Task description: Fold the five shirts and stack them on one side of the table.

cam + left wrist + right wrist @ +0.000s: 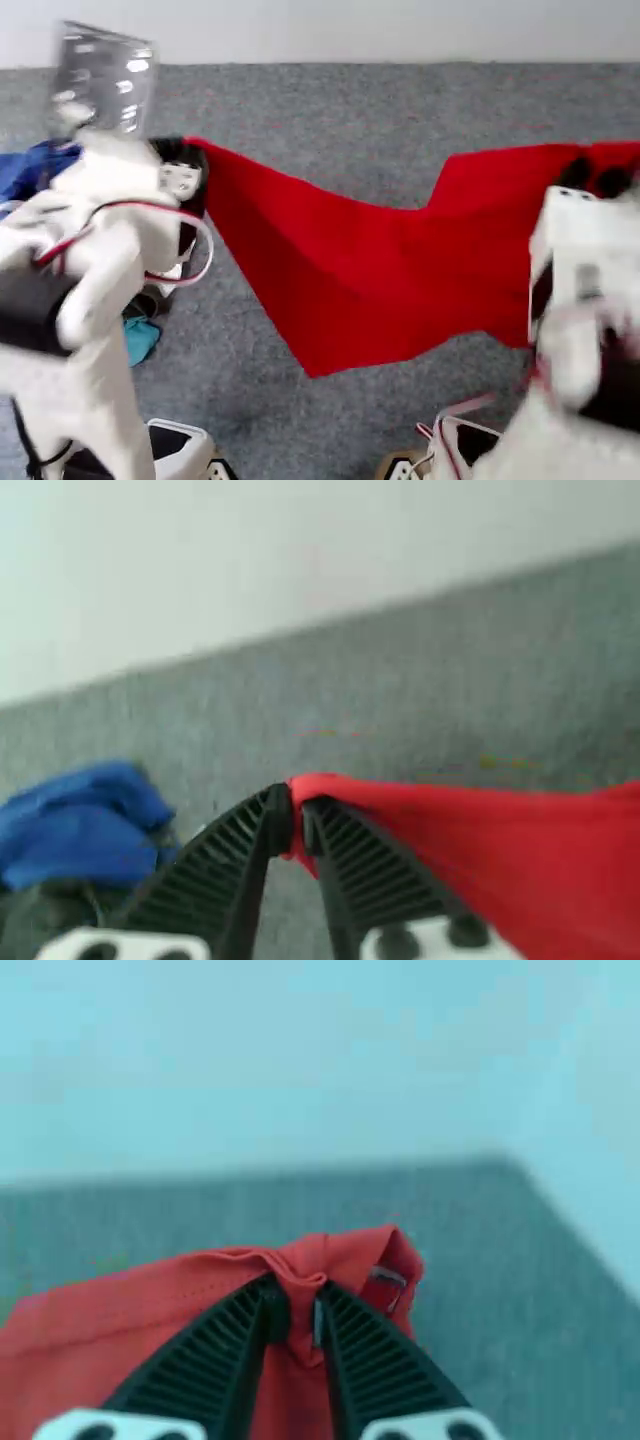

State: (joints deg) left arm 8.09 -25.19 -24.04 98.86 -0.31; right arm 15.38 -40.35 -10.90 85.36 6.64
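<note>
The red shirt (370, 270) hangs stretched by two corners from 10 to 3 o'clock, its lower edge sagging toward 6. A blue shirt (25, 170) lies crumpled at 9, with a teal cloth (140, 340) at 8.

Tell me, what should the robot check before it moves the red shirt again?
1. Left claw pinches one corner of the red shirt: ok.
2. Right claw pinches the other end, beside the label: ok.
3. Shirt spans between both claws with no end dropped: ok.
4. Shirt free of twists: cannot tell, since part of it is hidden behind the right arm.
5. Shirt's lower edge is lifted off the grey table: cannot tell.
6. Blue shirt lies apart from the red one: ok.
</note>
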